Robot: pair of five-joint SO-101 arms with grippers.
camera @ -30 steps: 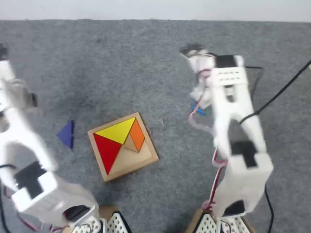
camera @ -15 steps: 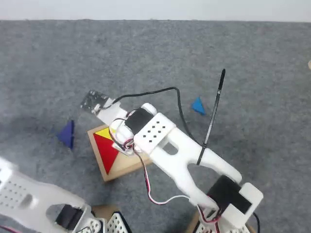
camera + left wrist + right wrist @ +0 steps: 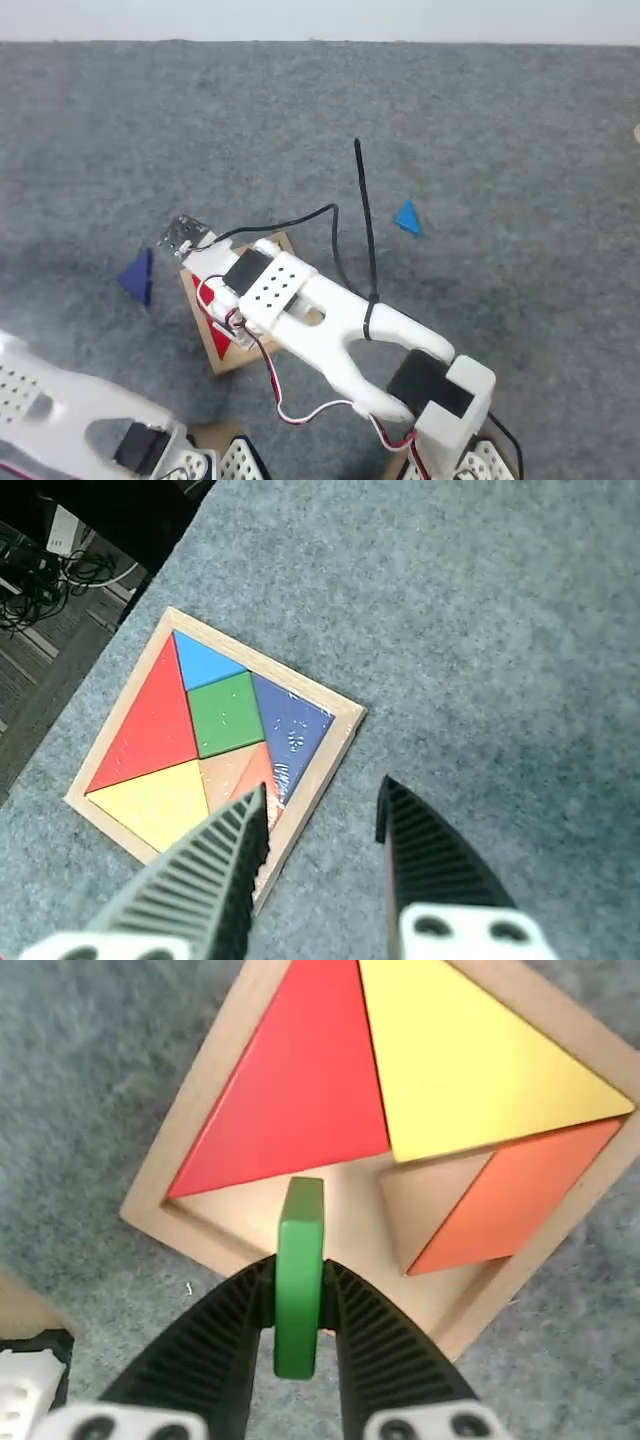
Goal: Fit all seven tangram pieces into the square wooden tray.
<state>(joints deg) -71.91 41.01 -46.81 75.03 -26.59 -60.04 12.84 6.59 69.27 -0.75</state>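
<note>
Green piece [image 3: 299, 1280] farther across tray [image 3: 185, 1120]

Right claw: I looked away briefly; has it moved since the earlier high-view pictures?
Yes. The right claw, gripping a green tangram piece, swung from beside the small light-blue triangle to over the square wooden tray.

Upright green piece [image 3: 299, 1260] over partly filled wooden tray [image 3: 190, 1110].

Two trays [image 3: 192, 1110], two loose blue triangles [image 3: 137, 275] [image 3: 406, 218]
</note>
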